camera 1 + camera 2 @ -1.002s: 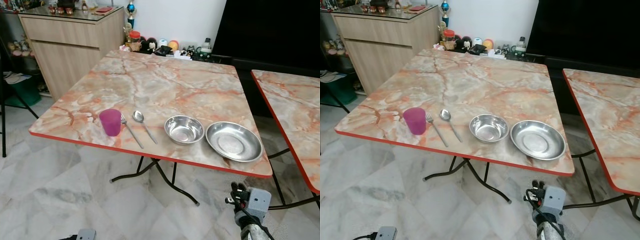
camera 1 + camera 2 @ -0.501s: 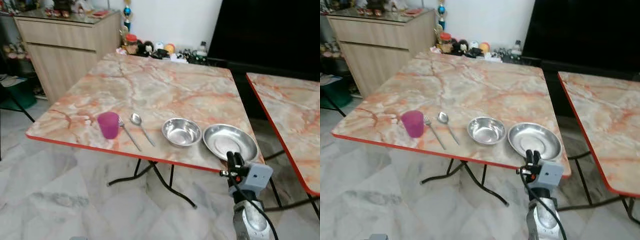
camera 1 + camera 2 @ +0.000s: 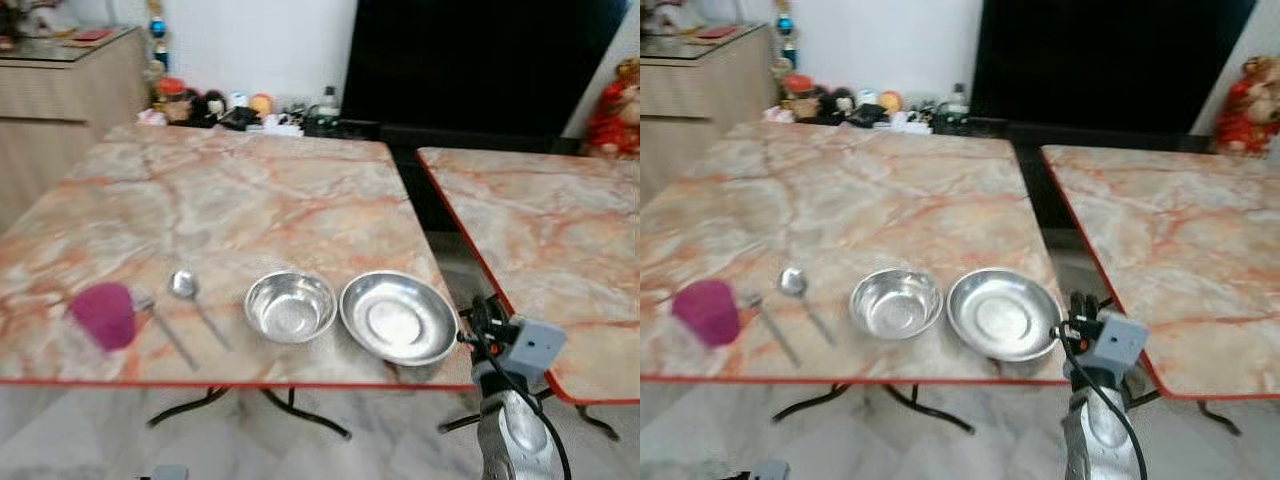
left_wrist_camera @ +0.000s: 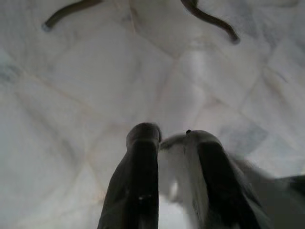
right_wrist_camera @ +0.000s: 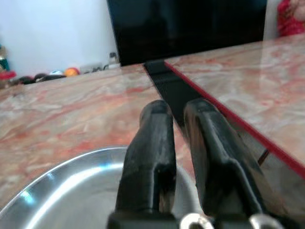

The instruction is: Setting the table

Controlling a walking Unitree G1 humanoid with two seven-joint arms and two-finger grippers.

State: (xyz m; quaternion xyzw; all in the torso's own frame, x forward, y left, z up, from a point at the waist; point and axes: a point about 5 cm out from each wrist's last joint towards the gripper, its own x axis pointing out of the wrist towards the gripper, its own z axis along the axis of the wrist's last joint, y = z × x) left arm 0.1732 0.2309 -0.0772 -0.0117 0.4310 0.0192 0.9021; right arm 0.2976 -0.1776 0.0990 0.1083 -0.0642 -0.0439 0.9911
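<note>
At the lower right of the frame, the right gripper hovers just beside the steel plate, fingers nearly closed and empty. Near the table front edge, this plate looks light, stiff and slippery; gripping its thin rim seems best.

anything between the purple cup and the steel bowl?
Yes: between the purple cup and the steel bowl, a fork and a spoon lie side by side, per left eye view.

far tabletop: open | near edge: dishes, possibly touching
</note>
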